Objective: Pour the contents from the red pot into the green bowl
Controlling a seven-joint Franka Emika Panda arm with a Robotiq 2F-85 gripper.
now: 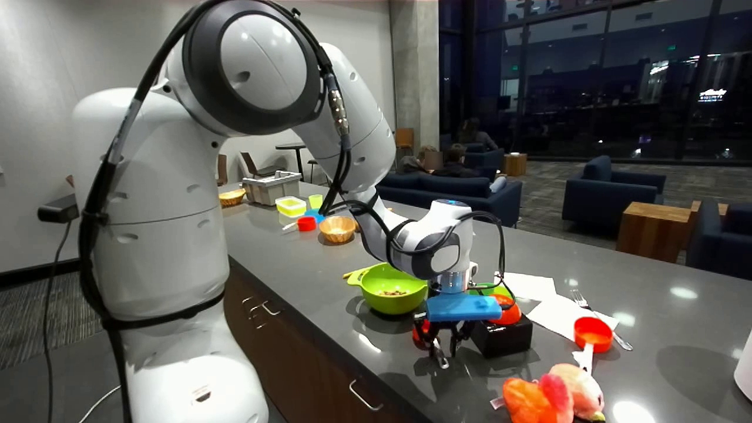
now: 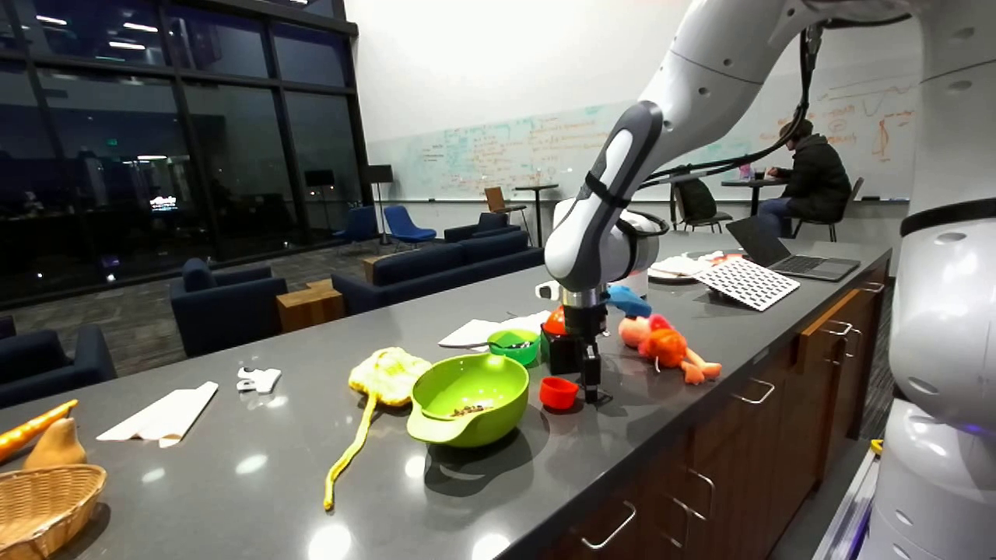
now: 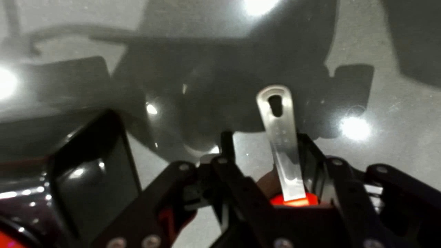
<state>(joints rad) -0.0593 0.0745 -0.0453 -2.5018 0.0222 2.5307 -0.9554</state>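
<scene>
The red pot (image 2: 559,393) stands upright on the grey counter, beside the green bowl (image 2: 471,412). Its metal-looking straight handle (image 3: 283,151) points away from the cup in the wrist view, where only a bit of red rim shows. In an exterior view the red pot (image 1: 419,333) is partly hidden by the gripper. The green bowl (image 1: 392,301) holds some small brown bits. My gripper (image 1: 446,351) is low at the counter, its fingers on either side of the handle. In the wrist view the gripper (image 3: 266,141) is open, with a gap between the left finger and the handle.
A black block (image 1: 502,339) with a red ball on it stands close beside the gripper. A small green bowl (image 2: 515,347), a plush toy (image 2: 668,346), a yellow knitted piece (image 2: 389,377) and a red measuring cup (image 1: 593,332) lie around. The counter's edge (image 2: 622,467) is near.
</scene>
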